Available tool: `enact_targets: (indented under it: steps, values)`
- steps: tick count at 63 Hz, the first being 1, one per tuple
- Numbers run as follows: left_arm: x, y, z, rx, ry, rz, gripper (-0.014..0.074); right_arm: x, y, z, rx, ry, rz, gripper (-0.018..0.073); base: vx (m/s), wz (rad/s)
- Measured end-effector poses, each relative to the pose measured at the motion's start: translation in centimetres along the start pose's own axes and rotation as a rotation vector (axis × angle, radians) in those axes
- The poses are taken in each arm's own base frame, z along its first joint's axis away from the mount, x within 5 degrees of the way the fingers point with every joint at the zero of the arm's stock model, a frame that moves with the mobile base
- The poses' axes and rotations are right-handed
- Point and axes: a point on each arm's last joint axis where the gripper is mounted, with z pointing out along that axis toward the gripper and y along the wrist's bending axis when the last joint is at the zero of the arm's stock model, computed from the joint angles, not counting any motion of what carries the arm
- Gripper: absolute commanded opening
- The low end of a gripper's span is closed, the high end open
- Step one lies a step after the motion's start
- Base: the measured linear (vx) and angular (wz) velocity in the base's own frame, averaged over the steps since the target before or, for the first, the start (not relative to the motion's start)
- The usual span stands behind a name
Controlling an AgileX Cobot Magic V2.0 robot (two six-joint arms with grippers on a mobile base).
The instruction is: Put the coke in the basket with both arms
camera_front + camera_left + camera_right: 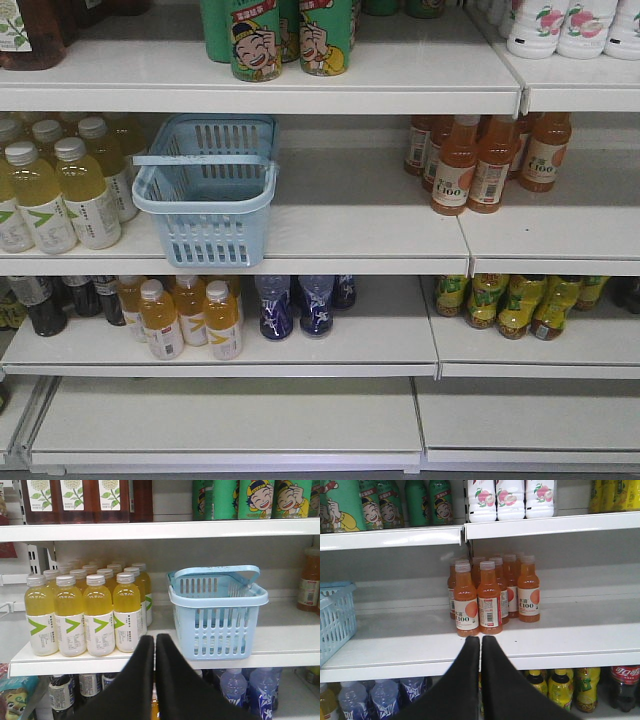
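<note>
The light blue basket [215, 235] stands empty on the middle shelf, its handle lying across the rim. In the left wrist view the basket [220, 630] is ahead and to the right of my left gripper [154, 639], whose black jaws are shut on nothing. My right gripper [480, 640] is also shut and empty, in front of the orange juice bottles; the basket [337, 620] shows at that view's left edge. A coke [624, 686] with a red label stands on the lower shelf at the far right, below and right of the right gripper. Neither gripper shows in the front view.
Yellow drink bottles [90, 612] stand just left of the basket. Orange juice bottles [490, 597] stand on the middle shelf to its right. Green cans [290, 38] and white bottles [510, 499] stand on the shelf above. Blue water bottles [297, 305] and yellow-green bottles [562, 687] line the lower shelf.
</note>
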Motion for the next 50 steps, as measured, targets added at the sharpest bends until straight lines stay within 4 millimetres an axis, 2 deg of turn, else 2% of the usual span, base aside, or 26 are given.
enact_targets:
  steps: [16, 20, 25, 34, 46, 50]
  values:
    - [0.00, 0.00, 0.00, 0.000, 0.000, -0.003, -0.0006, 0.00, 0.00, 0.00, 0.000, 0.000, 0.000, -0.0005, 0.00, 0.00]
    - [-0.03, -0.01, 0.00, 0.001, -0.003, -0.057, -0.0006, 0.00, 0.00, 0.00, 0.000, 0.000, 0.000, -0.0005, 0.00, 0.00]
    - [-0.09, -0.04, 0.00, 0.006, -0.009, -0.248, -0.0006, 0.00, 0.00, 0.00, 0.000, 0.000, 0.000, -0.0005, 0.00, 0.00]
    - [-0.49, 0.01, -0.01, 0.020, -0.051, -0.788, -0.0006, 0.00, 0.00, 0.00, 0.000, 0.000, 0.000, -0.0005, 0.00, 0.00]
    - [-0.74, 0.17, -0.03, 0.029, -0.084, -1.139, -0.0006, 0.00, 0.00, 0.00, 0.000, 0.000, 0.000, -0.0005, 0.00, 0.00]
    - [-0.95, 0.36, -0.06, 0.034, -0.115, -1.316, -0.0006, 0.00, 0.00, 0.00, 0.000, 0.000, 0.000, -0.0005, 0.00, 0.00]
